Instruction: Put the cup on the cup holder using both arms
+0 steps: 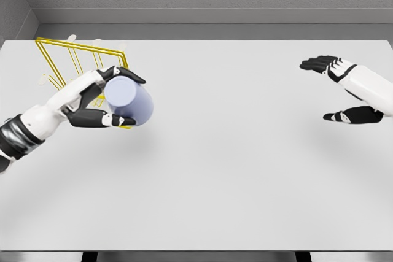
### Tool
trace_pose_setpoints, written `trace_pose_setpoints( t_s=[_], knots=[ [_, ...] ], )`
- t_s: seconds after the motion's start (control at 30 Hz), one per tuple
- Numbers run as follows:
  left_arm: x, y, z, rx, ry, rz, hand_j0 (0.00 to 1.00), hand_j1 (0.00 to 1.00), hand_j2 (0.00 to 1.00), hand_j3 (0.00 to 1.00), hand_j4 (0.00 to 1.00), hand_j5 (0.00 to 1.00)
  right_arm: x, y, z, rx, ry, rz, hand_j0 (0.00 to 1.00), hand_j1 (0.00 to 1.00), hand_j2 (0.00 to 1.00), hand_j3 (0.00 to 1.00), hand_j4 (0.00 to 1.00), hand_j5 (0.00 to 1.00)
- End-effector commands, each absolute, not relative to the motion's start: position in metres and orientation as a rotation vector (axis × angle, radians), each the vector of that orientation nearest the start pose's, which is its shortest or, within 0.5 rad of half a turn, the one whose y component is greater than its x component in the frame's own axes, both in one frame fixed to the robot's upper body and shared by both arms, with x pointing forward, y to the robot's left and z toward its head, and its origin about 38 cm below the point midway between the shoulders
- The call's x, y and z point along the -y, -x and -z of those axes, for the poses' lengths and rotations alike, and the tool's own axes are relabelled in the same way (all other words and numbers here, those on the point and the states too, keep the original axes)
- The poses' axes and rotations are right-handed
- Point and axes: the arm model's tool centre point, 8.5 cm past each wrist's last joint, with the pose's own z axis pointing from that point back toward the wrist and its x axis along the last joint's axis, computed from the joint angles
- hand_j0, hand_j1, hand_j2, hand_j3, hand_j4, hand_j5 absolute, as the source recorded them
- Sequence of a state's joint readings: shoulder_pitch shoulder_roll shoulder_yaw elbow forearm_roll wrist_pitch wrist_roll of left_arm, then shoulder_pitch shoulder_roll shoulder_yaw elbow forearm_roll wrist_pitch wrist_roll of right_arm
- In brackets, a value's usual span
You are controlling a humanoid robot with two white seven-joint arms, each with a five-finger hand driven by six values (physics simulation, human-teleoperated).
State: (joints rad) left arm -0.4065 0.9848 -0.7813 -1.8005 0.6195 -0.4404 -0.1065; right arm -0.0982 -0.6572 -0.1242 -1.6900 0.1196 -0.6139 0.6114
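Beside one holder (pixel 67 59): left hand (pixel 101 99) gripping one cup (pixel 129 102).

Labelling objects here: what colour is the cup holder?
Yellow wire cup holder, clearest in the head view.

The left hand (pixel 92 99) and the cup (pixel 129 101) cover the lower right part of the yellow wire rack (pixel 61 59), so you cannot tell if the cup touches it. The left arm is cut off at the picture's nine o'clock edge. The right hand (pixel 344 90) has its arm cut off at the three o'clock edge. The table (pixel 245 170) legs barely show at six o'clock.
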Motion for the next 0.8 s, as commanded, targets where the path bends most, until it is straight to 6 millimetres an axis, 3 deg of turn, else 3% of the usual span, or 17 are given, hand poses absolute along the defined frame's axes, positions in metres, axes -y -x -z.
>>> trace_pose_setpoints(
  t_s=[0.0, 0.77],
  knots=[
    [-0.276, -0.357, -0.214, 1.798, 0.382, 0.959, 0.59, 0.59, 0.59, 0.59, 0.59, 0.59, 0.363, -0.352, -0.235, 1.830, 0.354, -1.498, 1.00, 1.00, 1.00, 1.00, 1.00, 1.00],
    [-0.293, -0.369, -0.220, 1.807, 0.339, 0.866, 0.59, 0.59, 0.59, 0.59, 0.59, 0.59, 0.363, -0.352, -0.235, 1.830, 0.354, -1.498, 1.00, 1.00, 1.00, 1.00, 1.00, 1.00]
  ],
)
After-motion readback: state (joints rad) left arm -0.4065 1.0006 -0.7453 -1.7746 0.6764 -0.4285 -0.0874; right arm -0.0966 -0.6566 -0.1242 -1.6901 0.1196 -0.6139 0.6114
